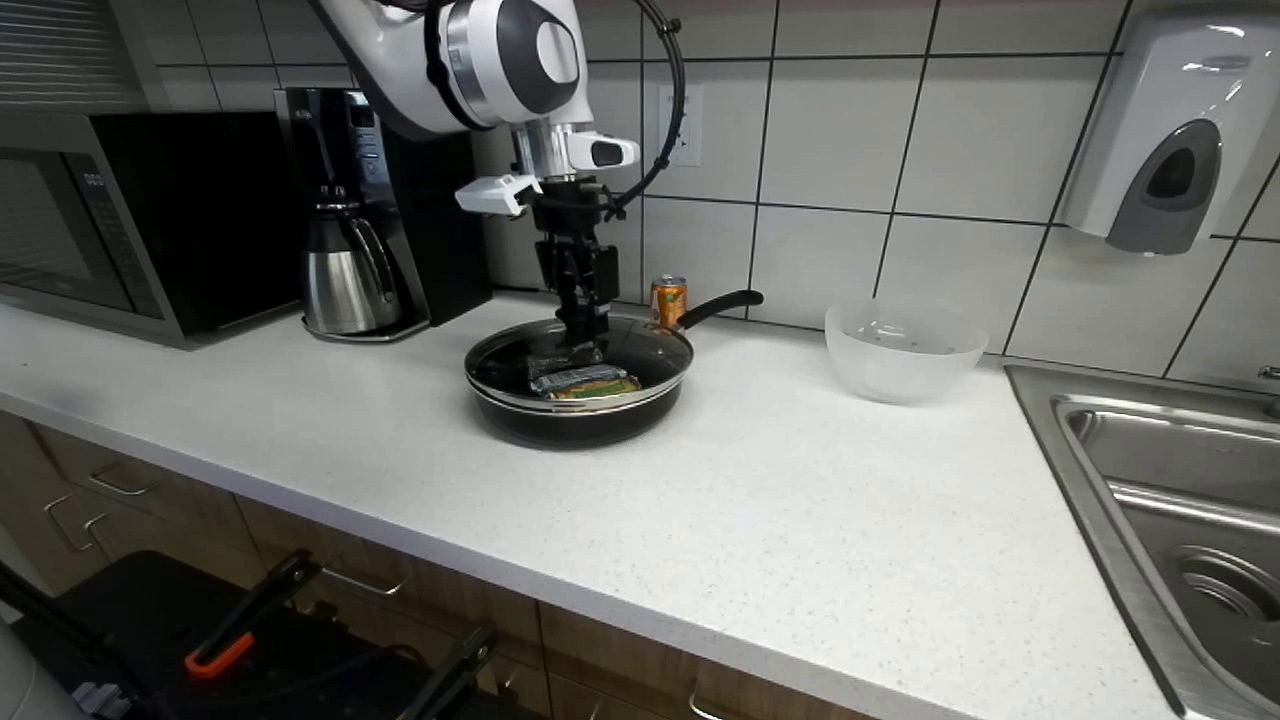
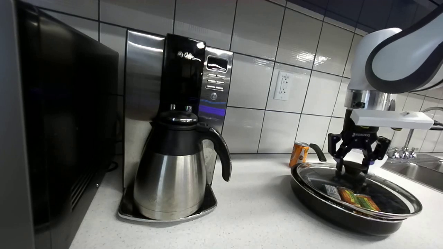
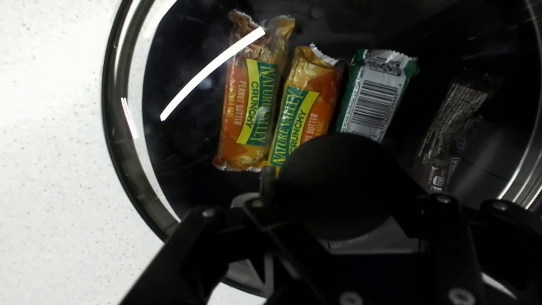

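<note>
**Your black two-fingered gripper (image 2: 352, 168) had hold of a round black knob (image 3: 334, 182)**

You had the jaws closed about the knob, one finger on either side, at the middle of a clear, silver-rimmed glass lid (image 2: 384, 188). The lid lay over a round black frying pan (image 1: 580, 427) on the speckled white countertop (image 1: 850, 520), left of a frosted white bowl (image 1: 905, 370). In an exterior view its rim overhung the pan at the right, so you could not tell whether it was fully seated. Beneath the glass lay two orange bar wrappers (image 3: 247, 110), a green-and-silver wrapper (image 3: 372, 95) and a dark brown wrapper (image 3: 451, 118). An orange drink can (image 1: 668, 300) stood on the far side, near the pan's black handle (image 1: 722, 305).

The step in hand looked like working the lid by its knob, whether setting it or taking it off being unclear. The next move seemed to call for keeping it level and the grip centred.
</note>
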You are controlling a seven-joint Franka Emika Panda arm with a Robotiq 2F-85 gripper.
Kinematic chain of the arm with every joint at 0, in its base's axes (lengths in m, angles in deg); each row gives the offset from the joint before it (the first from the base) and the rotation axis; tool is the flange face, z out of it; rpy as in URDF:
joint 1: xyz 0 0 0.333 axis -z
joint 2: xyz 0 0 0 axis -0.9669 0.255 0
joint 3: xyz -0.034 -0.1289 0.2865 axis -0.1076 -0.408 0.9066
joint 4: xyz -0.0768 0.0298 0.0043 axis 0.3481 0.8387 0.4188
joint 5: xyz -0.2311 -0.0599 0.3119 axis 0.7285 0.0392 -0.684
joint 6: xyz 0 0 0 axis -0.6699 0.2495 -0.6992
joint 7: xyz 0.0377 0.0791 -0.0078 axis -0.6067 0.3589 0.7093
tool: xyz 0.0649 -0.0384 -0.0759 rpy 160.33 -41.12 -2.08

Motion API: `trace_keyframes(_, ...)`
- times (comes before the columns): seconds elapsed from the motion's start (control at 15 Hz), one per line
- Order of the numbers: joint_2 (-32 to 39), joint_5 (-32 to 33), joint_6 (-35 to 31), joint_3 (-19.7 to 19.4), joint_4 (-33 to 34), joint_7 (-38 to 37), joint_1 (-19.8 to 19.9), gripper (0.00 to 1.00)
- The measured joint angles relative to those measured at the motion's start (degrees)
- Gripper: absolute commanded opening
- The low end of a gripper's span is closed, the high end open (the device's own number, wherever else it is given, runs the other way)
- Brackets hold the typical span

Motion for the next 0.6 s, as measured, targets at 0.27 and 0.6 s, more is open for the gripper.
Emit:
trace_keyframes(0.27,1.17,0.00,-0.93,0.24,0.73,-0.11,-0.23,0.39)
trace_keyframes(0.6,1.43,0.00,-1.46,0.27,0.86,-0.83,-0.38,0.39)
